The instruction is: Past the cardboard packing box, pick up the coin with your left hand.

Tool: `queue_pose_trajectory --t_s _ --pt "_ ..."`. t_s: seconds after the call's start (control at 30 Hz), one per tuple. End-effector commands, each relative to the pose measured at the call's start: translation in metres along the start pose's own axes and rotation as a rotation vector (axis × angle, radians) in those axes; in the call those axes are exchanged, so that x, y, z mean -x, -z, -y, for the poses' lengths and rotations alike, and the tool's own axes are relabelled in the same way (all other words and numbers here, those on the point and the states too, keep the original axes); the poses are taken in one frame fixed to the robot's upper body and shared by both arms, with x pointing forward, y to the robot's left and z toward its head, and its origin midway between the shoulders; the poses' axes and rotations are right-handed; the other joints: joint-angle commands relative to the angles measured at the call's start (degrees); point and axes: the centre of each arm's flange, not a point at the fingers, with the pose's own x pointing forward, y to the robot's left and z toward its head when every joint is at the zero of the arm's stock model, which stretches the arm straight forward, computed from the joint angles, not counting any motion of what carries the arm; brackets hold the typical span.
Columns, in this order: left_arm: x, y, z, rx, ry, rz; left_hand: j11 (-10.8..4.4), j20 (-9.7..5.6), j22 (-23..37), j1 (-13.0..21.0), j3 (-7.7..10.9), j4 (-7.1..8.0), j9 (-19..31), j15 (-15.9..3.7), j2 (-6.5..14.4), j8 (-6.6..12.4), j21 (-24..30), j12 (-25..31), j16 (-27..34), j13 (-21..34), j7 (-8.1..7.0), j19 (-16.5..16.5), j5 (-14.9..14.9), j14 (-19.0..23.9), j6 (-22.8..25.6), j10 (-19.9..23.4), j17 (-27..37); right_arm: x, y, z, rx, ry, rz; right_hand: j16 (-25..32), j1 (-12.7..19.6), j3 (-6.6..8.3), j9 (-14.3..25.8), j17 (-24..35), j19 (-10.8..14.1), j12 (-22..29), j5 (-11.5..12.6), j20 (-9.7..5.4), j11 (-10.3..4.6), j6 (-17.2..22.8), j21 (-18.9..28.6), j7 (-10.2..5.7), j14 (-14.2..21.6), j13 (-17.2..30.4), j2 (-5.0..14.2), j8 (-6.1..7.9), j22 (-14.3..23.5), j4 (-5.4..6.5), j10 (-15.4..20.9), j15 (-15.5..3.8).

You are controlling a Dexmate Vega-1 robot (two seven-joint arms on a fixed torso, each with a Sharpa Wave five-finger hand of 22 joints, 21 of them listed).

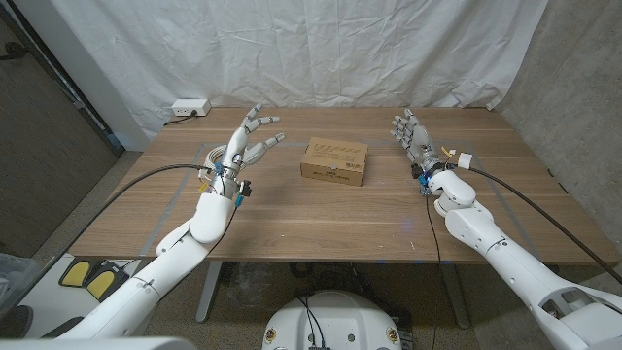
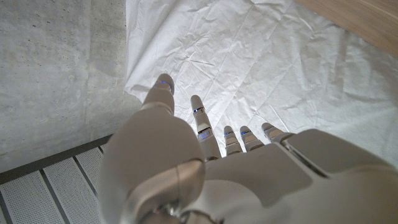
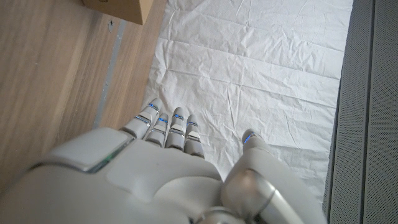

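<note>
- Cardboard packing box sits shut near the middle of the wooden table, printed top up; this box is the landmark for everything below.
- Left hand is raised to the left of the box and well apart from it, fingers spread apart and reaching toward the far edge, holding nothing.
- From the left wrist view, the left hand shows its palm side, fingertips fanned out against the white cloth backdrop, with nothing between them.
- Right hand is raised to the right of the box, about as far from it as the left hand, palm upright, fingers apart and empty.
- From the right wrist view, the right hand has its fingertips loosely side by side and its thumb set apart; a corner of the box shows at the frame's edge.
- Coin: I cannot make it out anywhere on the table, neither past the box nor beside it, so its place cannot be told.
- White power strip lies at the far left corner of the table, well beyond the box and against the backdrop.
</note>
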Motion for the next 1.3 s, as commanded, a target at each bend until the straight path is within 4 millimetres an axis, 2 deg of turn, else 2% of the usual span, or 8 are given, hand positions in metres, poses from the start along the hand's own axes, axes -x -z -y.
queue_pose_trajectory --t_s 0.03,0.33,0.37,0.4,0.47,0.63,1.13,1.3 --pt "0.007 -0.015 0.0 -0.107 -0.042 0.031 -0.19 -0.07 0.11 0.44 -0.79 0.21 0.22 -0.23 -0.47 -0.04 0.14 0.63 0.34 0.08 -0.04 -0.63 0.34 1.05 1.68 1.09 0.23 0.002 0.001 -0.003 -0.004 -0.006 0.004 0.22 0.54 0.12 0.34 0.25 -0.04 -0.17 0.19 -1.51 -0.13 0.39 -0.19 0.08 0.13 0.06 0.37 0.01 0.2 -0.46 0.31 -0.07" --pt "0.01 -0.02 0.001 -0.176 -0.021 0.028 -0.43 0.47 0.1 0.31 -1.38 0.53 0.22 -0.93 -0.8 0.05 0.22 0.62 0.33 0.07 -0.55 -0.08 0.63 1.44 2.81 1.48 0.28 0.004 0.002 -0.004 -0.008 -0.005 0.005 0.22 0.57 0.09 0.34 0.24 -0.02 -0.22 0.19 -1.51 -0.23 0.44 -0.19 0.12 0.13 0.06 0.39 0.0 0.2 -0.53 0.25 -0.09" --pt "0.01 -0.021 0.0 -0.194 -0.02 0.024 -0.43 0.14 0.1 0.52 -1.4 0.48 0.23 -0.97 -0.78 -0.02 0.12 0.59 0.3 0.07 -0.48 -0.26 0.71 1.47 2.82 1.49 0.27 0.005 0.003 -0.004 -0.009 -0.004 0.006 0.22 0.57 0.08 0.34 0.24 -0.01 -0.22 0.19 -1.5 -0.18 0.43 -0.19 0.11 0.14 0.06 0.39 -0.01 0.2 -0.53 0.26 -0.1" --pt "0.01 -0.021 0.0 -0.206 -0.022 0.024 -0.34 -1.47 0.09 1.04 -1.43 0.39 0.24 -0.77 -0.72 -0.05 0.08 0.59 0.31 0.06 -0.46 -0.18 0.88 1.77 3.17 1.69 0.24 0.005 0.003 -0.005 -0.007 -0.002 0.006 0.24 0.57 0.08 0.34 0.24 -0.01 -0.21 0.19 -1.5 -0.19 0.44 -0.19 0.12 0.19 0.06 0.39 -0.01 0.2 -0.54 0.27 -0.09" --pt "0.011 -0.022 0.001 -0.222 -0.019 0.021 -0.12 -3.16 0.05 1.6 -1.61 0.34 0.25 -0.76 -0.77 -0.02 0.26 0.84 0.47 0.04 -0.09 0.65 1.1 2.65 3.87 2.7 0.2 0.005 0.003 -0.005 -0.001 -0.002 0.004 0.22 0.57 0.07 0.34 0.24 -0.01 -0.2 0.18 -1.5 -0.17 0.45 -0.19 0.13 0.15 0.06 0.4 -0.01 0.2 -0.55 0.31 -0.06" --pt "0.014 -0.025 0.002 -0.26 -0.024 0.032 0.03 -4.09 0.01 2.15 -2.03 0.38 0.25 -0.84 -1.01 0.28 0.59 1.15 0.52 0.0 0.24 2.13 1.35 3.65 5.59 4.17 0.15 0.006 0.004 -0.007 -0.01 -0.002 0.003 0.23 0.56 0.05 0.34 0.25 0.0 -0.19 0.18 -1.5 -0.11 0.52 -0.2 0.21 0.17 0.06 0.42 0.0 0.2 -0.57 0.37 -0.03" --pt "0.022 -0.041 0.008 -0.424 -0.05 0.074 -0.41 -2.1 0.03 4.72 -1.88 0.08 0.27 -0.67 -0.15 -1.13 -0.02 0.47 -0.05 -0.02 0.08 1.5 1.85 3.19 4.0 3.71 0.13 0.005 0.004 -0.007 -0.021 -0.005 0.011 0.25 0.54 -0.02 0.35 0.25 0.05 -0.18 0.17 -1.5 -0.13 0.68 -0.2 0.16 0.25 0.06 0.44 0.01 0.2 -0.64 0.48 0.05" --pt "0.021 -0.048 0.01 -0.496 -0.049 0.095 -0.36 -0.32 0.04 5.78 -1.87 0.01 0.32 -0.58 0.16 -1.69 -0.22 -0.11 -0.41 -0.02 -0.2 1.16 1.95 2.18 3.39 2.6 0.13 0.004 0.005 -0.007 -0.025 -0.005 0.013 0.22 0.53 -0.05 0.35 0.26 -0.03 -0.2 0.16 -1.45 -0.1 0.74 -0.24 0.08 0.18 0.07 0.46 0.0 0.2 -0.66 0.47 0.05"
